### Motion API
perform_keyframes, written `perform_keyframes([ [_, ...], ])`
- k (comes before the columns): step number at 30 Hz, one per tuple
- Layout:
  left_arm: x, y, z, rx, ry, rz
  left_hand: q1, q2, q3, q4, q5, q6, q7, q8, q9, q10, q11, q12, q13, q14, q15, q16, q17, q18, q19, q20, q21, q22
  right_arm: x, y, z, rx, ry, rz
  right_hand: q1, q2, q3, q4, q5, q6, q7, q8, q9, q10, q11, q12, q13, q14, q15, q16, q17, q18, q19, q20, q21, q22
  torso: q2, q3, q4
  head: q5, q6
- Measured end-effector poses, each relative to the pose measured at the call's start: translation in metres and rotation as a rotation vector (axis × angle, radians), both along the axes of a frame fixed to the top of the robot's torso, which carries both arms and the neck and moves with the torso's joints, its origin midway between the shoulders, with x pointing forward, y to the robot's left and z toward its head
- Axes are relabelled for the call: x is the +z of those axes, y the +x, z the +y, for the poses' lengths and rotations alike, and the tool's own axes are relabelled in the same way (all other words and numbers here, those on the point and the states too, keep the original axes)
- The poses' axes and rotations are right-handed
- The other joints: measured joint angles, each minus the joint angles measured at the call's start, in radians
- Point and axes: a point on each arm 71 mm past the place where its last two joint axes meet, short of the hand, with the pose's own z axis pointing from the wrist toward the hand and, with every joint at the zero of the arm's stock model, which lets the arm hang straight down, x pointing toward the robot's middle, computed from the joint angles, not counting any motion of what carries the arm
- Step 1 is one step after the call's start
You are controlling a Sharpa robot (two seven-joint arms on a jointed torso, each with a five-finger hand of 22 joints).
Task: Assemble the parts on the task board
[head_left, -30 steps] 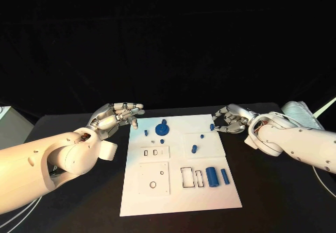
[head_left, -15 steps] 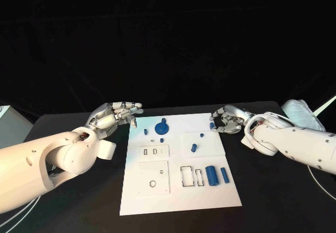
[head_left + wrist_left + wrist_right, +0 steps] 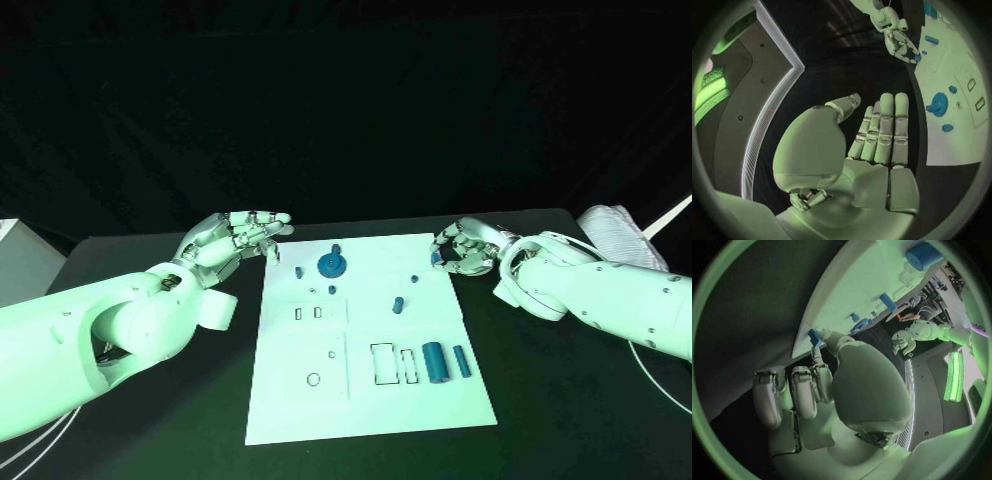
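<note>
The white task board [image 3: 361, 400] lies lengthwise in the middle of the black table. On its far part lie a blue round disc [image 3: 332, 264] and several small blue pegs, such as one [image 3: 395, 304]. A blue cylinder [image 3: 434, 362] and a blue bar [image 3: 462, 361] lie beside rectangular slots [image 3: 384, 363]. My right hand [image 3: 464, 248] is at the board's far right edge, thumb and a fingertip pinching a small blue peg [image 3: 436, 258] [image 3: 815, 336]. My left hand [image 3: 238, 235] [image 3: 879, 130] hovers off the board's far left corner, fingers apart and holding nothing.
A pale bundled object [image 3: 613, 225] lies at the table's far right. A white box [image 3: 12, 255] stands off the left edge. Bare black table runs along both long sides of the board.
My right hand has barely moved, and its fingertips are closed on the small blue peg. The left hand has stayed where it was.
</note>
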Motion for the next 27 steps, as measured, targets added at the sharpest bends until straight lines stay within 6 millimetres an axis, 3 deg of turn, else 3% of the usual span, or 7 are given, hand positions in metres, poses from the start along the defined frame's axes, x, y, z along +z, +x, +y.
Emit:
perform_keyframes([
  [27,-0.0001,0.0,0.0008,0.0,0.001,0.001,0.0,0.0,0.0,0.0,0.0,0.0,0.0,0.0,0.001,0.0,0.0,0.0,0.001,0.0,0.0,0.004,0.0,0.0,0.0,0.0,0.0,0.001,-0.0041,0.0032,0.0007,-0.01,-0.014,0.013,0.0,0.0,0.002,0.003,0.0,0.0,0.0,0.0,0.0,0.004,-0.004,0.004,0.0,0.0,-0.007,0.0,0.0,0.0,0.0,0.0,0.0,0.0,0.001,0.0014,-0.0009,0.0,-0.001],
])
